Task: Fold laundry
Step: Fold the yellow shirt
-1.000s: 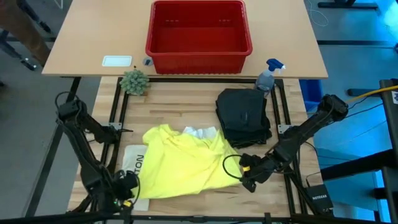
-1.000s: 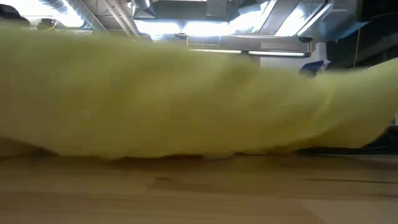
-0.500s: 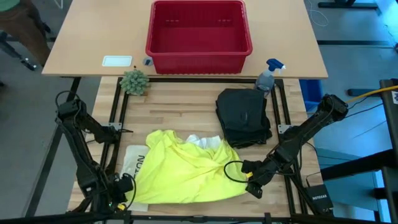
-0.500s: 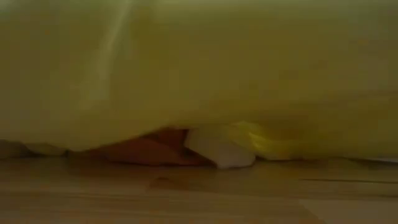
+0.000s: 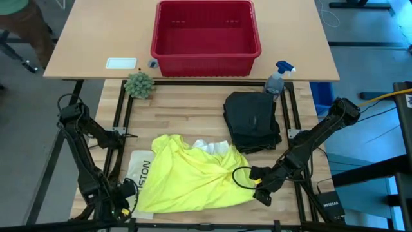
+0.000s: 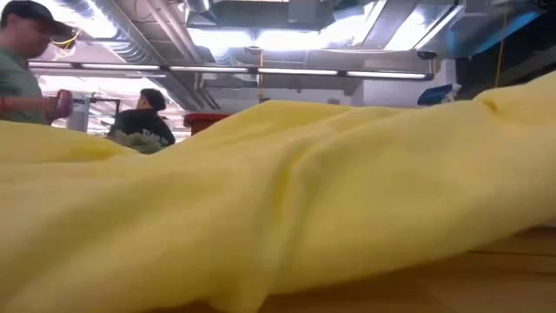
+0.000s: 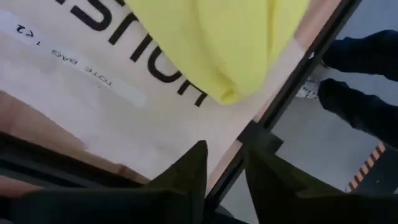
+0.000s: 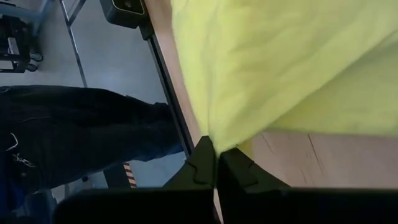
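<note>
1. The right gripper (image 8: pixel 216 163) has its two dark fingers pressed tight together on a corner of the yellow T-shirt (image 8: pixel 292 68). The cloth runs right down to the tips.
2. From above, the right gripper (image 5: pixel 259 191) sits at the near right corner of the shirt, by the front edge of the wooden table (image 5: pixel 187 106).
3. The left gripper (image 7: pixel 222 163) has a small gap between its fingers. Nothing is in the gap. The shirt's edge (image 7: pixel 233 46) hangs a little way off and does not touch the fingers.
4. From above, the left gripper (image 5: pixel 122 193) is at the near left corner of the table, beside the flat white bag (image 5: pixel 136 179) with big black letters.
5. The yellow T-shirt (image 5: pixel 193 177) lies crumpled on the front part of the table. Its left side covers part of the white bag.
6. A small white cloth (image 5: pixel 212 147) peeks out at the far edge of the shirt.
7. The dark trousers (image 5: pixel 252 120) lie folded in a pile to the right, just behind the shirt.
8. Farther back are a small green plant (image 5: pixel 139 84), a spray bottle (image 5: pixel 277 78) and a red basket (image 5: pixel 205 37).
9. From table height, the yellow shirt (image 6: pixel 278 209) fills most of the view. Two people (image 6: pixel 143 122) are in the room behind.
</note>
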Tool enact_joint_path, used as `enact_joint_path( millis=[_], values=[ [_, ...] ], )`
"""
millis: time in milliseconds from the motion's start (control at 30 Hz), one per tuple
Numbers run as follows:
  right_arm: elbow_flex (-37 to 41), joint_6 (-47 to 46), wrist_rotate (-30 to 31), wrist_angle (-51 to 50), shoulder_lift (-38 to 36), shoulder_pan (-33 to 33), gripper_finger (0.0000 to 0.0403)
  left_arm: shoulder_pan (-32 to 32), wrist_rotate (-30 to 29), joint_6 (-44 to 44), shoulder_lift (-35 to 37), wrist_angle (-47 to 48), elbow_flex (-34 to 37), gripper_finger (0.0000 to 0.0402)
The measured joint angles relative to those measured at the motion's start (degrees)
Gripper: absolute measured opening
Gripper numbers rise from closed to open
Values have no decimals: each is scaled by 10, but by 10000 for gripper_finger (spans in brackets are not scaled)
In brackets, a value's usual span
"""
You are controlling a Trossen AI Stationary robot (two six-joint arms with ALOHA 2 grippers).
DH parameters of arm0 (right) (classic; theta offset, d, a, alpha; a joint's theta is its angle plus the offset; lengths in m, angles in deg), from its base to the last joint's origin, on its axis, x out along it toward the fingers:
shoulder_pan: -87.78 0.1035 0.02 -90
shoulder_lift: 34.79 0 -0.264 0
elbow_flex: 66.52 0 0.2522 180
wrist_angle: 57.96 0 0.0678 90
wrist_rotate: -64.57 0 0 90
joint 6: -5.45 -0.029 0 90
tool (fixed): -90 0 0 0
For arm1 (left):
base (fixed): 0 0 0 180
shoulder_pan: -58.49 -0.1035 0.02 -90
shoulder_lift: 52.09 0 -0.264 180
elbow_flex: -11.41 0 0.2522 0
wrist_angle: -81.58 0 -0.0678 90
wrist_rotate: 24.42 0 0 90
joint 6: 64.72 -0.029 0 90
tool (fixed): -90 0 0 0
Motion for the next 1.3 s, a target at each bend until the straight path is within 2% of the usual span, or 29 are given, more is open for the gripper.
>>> enact_joint_path(
  millis=[133,300,533,600,733,833,967,1200,1300],
  values=[
    [0,1,1,0,0,0,0,0,-40,0,0,-28,0,105],
    [0,3,22,7,0,0,0,-18,-169,-27,0,-70,0,95],
    [0,5,35,15,0,0,0,-94,-305,-161,0,-128,0,88],
    [0,1,31,14,0,0,0,-127,-327,-213,0,-162,0,88],
    [0,-1,35,12,0,0,0,-185,-333,-309,0,-214,0,88],
    [0,2,52,10,0,0,8,-210,-333,-331,0,-219,0,88],
    [0,39,72,12,0,0,57,-230,-339,-325,0,-218,0,88],
    [0,50,94,13,0,0,214,-238,-323,-289,-1,-209,0,88],
    [0,57,154,10,0,-2,262,-227,-287,-273,-9,-212,0,86]
  ],
)
